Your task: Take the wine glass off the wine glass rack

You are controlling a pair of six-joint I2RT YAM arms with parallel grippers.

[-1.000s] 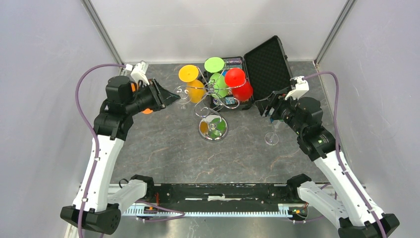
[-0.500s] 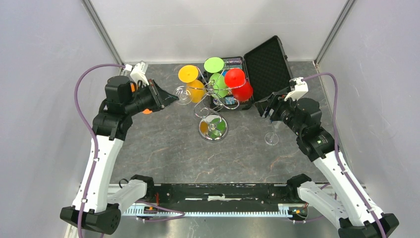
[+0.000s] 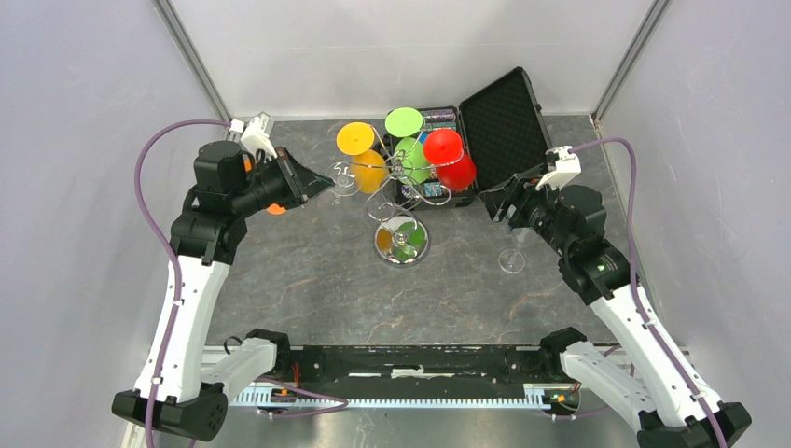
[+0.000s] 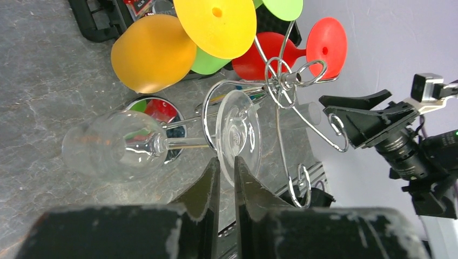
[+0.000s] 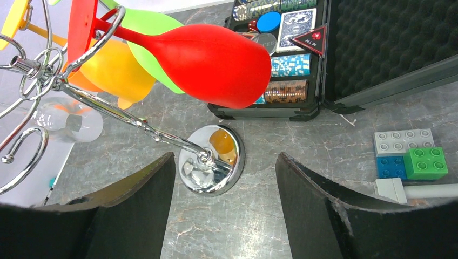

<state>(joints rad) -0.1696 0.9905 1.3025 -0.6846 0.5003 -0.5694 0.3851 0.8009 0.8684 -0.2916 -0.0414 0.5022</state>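
Clutter sits tight around your target: the clear wine glass (image 4: 124, 143) hangs bowl-down on the left side of the wine glass rack (image 3: 401, 241), its foot (image 4: 238, 135) caught in a curled wire arm (image 4: 208, 116) near the top of the pole. Your left gripper (image 4: 227, 170) comes in from the left with its fingers drawn almost together, pinching the rim of that foot edge-on. Just beyond it hangs the orange glass (image 4: 154, 51), its bowl close beside the clear one. The green glass (image 3: 408, 140) hangs on the far side of the rack and the red glass (image 5: 210, 59) on the right. More wire curls (image 4: 300, 181) loop close beside your fingers. Behind the rack, at the far edge of the table (image 3: 308, 280), you have the open black case (image 3: 499, 117), with chips and cards in its tray and its lid raised to the right. Your right gripper (image 5: 226, 156) hovers to the right of the rack, spread wide with nothing between its fingers, facing the mirrored base. A second clear glass (image 3: 511, 261) stands upright on the table beside the right arm, and toy bricks (image 5: 413, 156) lie near the case.
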